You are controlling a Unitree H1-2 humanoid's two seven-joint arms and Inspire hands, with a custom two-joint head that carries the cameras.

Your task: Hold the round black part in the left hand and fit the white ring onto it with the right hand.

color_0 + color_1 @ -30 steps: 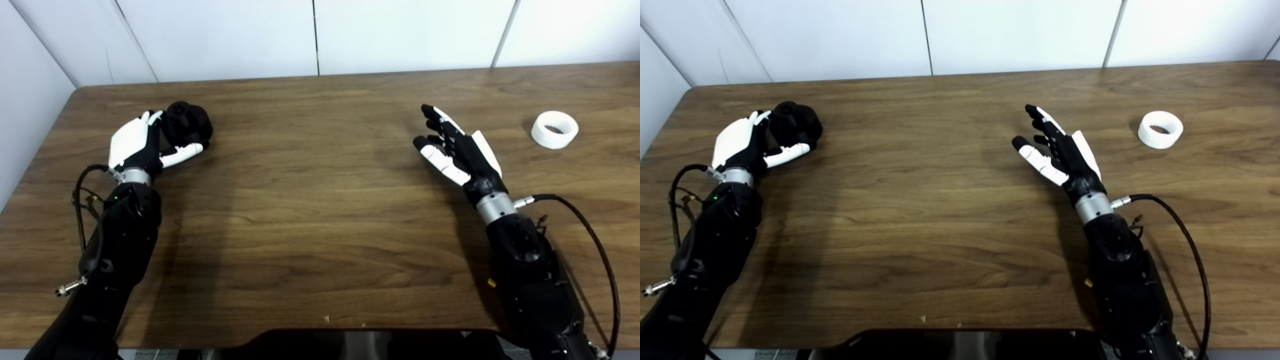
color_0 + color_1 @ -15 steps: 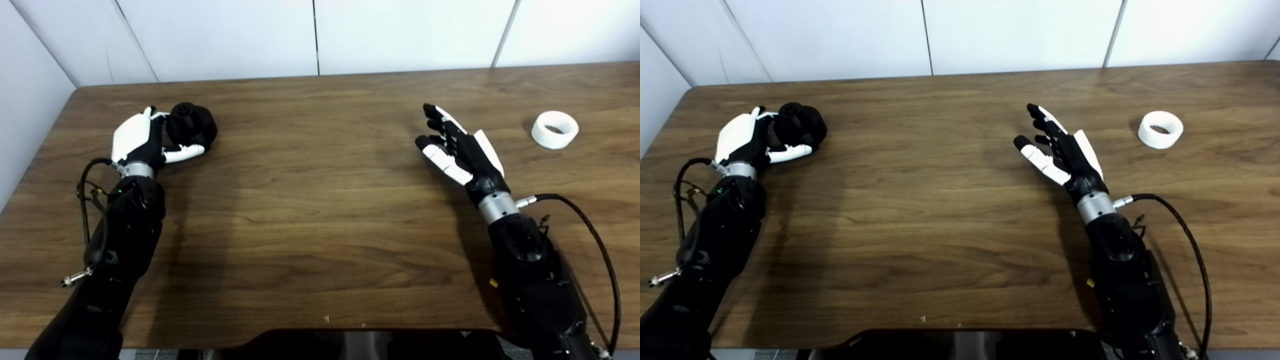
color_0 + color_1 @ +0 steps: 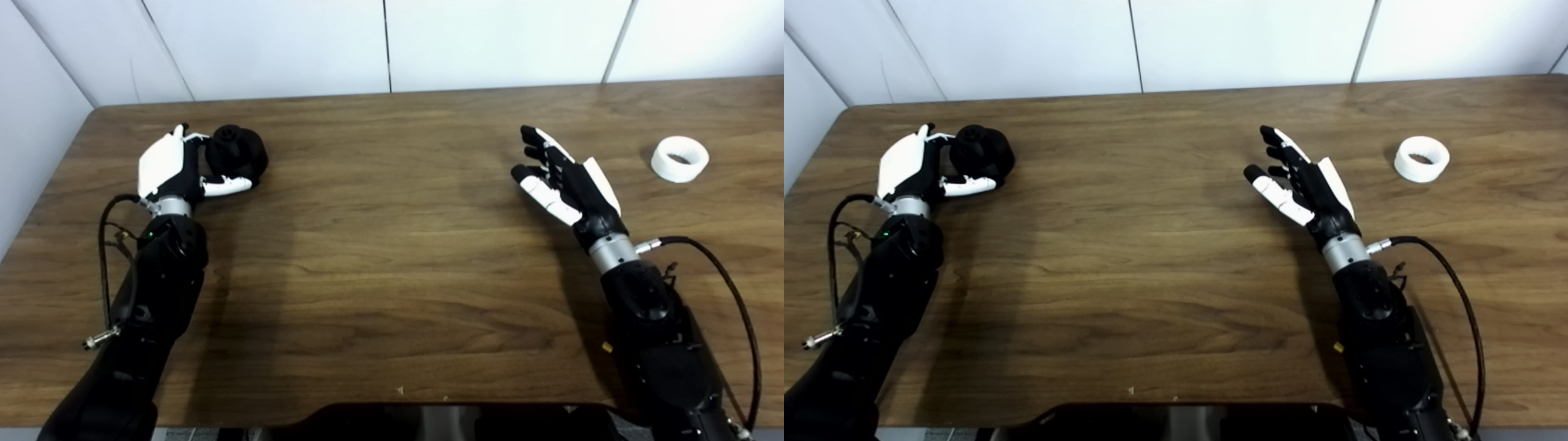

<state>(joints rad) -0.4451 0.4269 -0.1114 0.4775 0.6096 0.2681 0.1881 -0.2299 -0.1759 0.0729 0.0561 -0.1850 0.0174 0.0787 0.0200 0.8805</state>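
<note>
The left robot hand (image 3: pixel 170 168) only loosely cups the round black plastic part (image 3: pixel 236 153), which could roll away; the right robot hand (image 3: pixel 566 182), spread wide and empty, is well apart from the white plastic ring (image 3: pixel 679 158).

We see black arms | silver wrist collars | left robot hand (image 3: pixel 174 165) and right robot hand (image 3: pixel 566 184): black with white shells | black looping cables

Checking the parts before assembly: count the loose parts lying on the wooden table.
2. The round black part sits at far left, beside the left hand, whether gripped is unclear. The white plastic ring lies at far right, beyond the open right hand. Nothing appears hidden.
</note>
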